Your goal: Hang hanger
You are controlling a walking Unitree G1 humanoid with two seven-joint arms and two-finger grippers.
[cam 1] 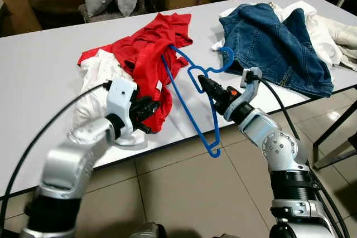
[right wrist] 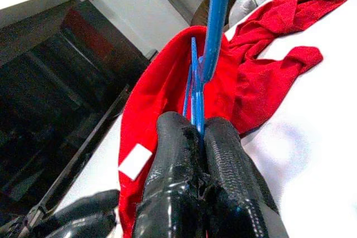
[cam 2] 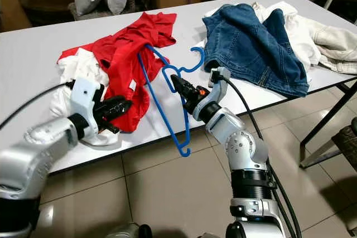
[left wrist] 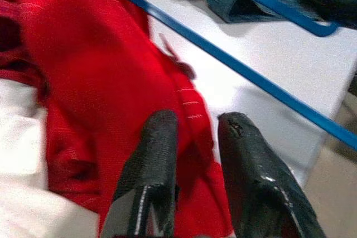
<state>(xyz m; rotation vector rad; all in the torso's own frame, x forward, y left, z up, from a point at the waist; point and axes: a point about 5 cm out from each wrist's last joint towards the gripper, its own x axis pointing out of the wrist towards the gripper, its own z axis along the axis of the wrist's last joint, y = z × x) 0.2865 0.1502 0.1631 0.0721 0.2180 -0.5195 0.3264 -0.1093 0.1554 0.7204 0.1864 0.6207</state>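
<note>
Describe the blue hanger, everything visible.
The blue hanger is thin, looks like plastic, and has a curved hook toward the jeans. It is lifted and tilted. One end is tucked inside the red shirt; the other corner hangs past the table edge over the floor. The right gripper is shut on it near the neck. The left gripper is open over the shirt.
</note>
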